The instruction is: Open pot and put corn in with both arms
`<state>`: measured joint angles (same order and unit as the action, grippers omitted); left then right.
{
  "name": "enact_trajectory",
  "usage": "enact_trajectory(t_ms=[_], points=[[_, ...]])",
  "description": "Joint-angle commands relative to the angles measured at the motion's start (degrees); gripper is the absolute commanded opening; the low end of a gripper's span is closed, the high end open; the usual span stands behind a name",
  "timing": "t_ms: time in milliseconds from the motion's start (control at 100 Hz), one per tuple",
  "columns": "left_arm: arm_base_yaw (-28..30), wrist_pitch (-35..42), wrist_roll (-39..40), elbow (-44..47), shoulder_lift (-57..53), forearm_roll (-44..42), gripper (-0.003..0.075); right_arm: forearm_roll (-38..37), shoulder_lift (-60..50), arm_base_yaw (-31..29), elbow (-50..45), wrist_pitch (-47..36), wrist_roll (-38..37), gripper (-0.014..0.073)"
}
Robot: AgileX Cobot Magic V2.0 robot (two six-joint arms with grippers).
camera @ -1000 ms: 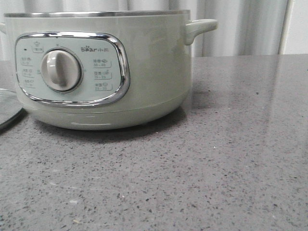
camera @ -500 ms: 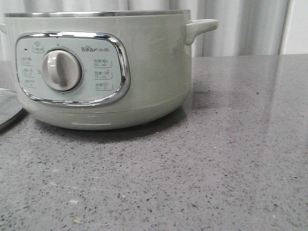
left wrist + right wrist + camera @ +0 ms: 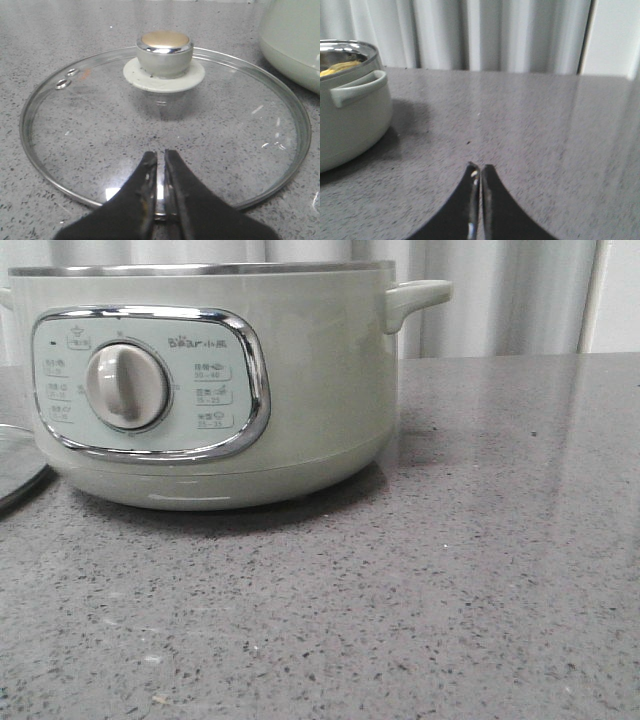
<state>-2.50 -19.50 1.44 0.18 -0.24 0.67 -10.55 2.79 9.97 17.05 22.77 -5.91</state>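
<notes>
The sage-green pot stands lidless at the left of the front view, its dial panel facing me; it also shows in the right wrist view. A bit of yellow corn lies inside the pot behind its steel rim. The glass lid with its chrome knob lies flat on the counter beside the pot; its edge shows in the front view. My left gripper is shut and empty above the lid's near rim. My right gripper is shut and empty over bare counter, right of the pot.
The grey speckled counter stretches to the right and front of the pot. White curtains hang behind the counter's far edge.
</notes>
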Motion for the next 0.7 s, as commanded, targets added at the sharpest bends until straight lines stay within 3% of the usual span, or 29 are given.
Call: enact_trajectory(t_ms=[0,170,430,690], points=[[0.15,1.41,0.16,0.33,-2.01,0.28,-0.0020,-5.10,0.38,-0.38,-1.44,-10.55,0.24,-0.0074],[0.15,1.41,0.16,0.33,-2.01,0.28,-0.0020,-8.41,0.38,-3.40,-9.68,-23.51,0.24,-0.0074],[0.15,1.41,0.16,0.33,-2.01,0.28,-0.0020,-2.75,-0.83,-16.14,-18.65,-35.80,0.24,-0.0074],[0.15,1.41,0.16,0.33,-1.91,0.28,-0.0020,1.46,-4.53,-20.26,-18.79,-32.11,1.75,-0.0074]])
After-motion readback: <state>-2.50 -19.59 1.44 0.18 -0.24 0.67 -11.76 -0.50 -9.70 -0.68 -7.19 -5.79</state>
